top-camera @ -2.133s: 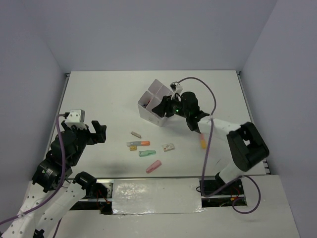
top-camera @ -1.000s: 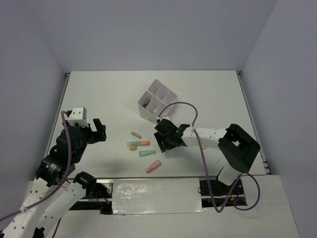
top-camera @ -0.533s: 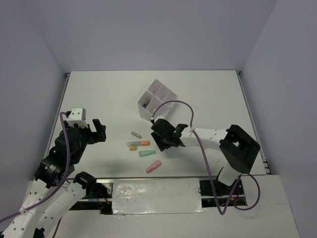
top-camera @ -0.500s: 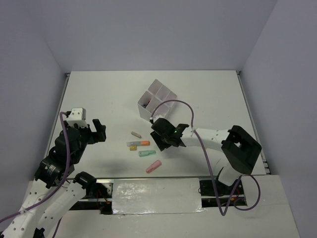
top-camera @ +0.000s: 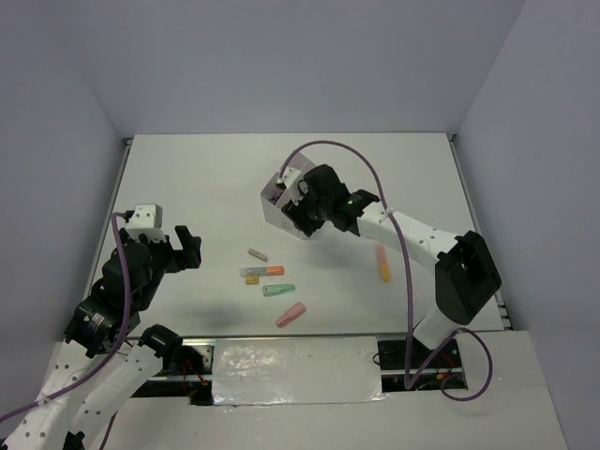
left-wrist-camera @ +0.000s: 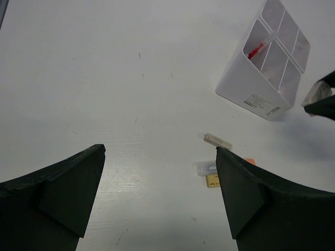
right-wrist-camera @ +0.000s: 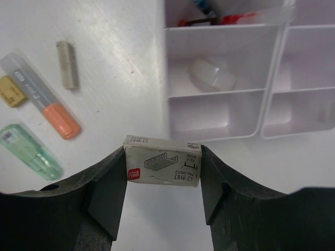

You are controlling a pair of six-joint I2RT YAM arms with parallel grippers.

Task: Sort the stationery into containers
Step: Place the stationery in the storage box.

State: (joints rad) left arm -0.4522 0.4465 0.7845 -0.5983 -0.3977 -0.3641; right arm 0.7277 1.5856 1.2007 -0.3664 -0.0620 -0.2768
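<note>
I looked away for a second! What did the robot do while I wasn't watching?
The right fingers came down to the table, took hold of the little staple box and carried it back to the white divided box. The left arm and the loose markers stayed where they were.

Table (left-wrist-camera: pixel 104 78): white, matt, faint scuffs and specks. Divided box (right-wrist-camera: pixel 214 93): translucent white plastic, smooth, slight sheen; paper label (left-wrist-camera: pixel 259 102) on outer wall. Staple box (right-wrist-camera: pixel 162 167): printed card, matt. Orange marker (right-wrist-camera: pixel 42 104): clear plastic barrel, glossy. Green marker (right-wrist-camera: pixel 31 151): translucent plastic, glossy. Short grey stub (right-wrist-camera: pixel 67 64): dull, slightly rough. Right gripper (right-wrist-camera: pixel 163 178), left gripper (left-wrist-camera: pixel 159 151): black, matt, plastic look. Cable (top-camera: pixel 328 145): purple, smooth sheath. Strip (top-camera: pixel 291 370) along table's near edge: shiny, wrinkled film.
</note>
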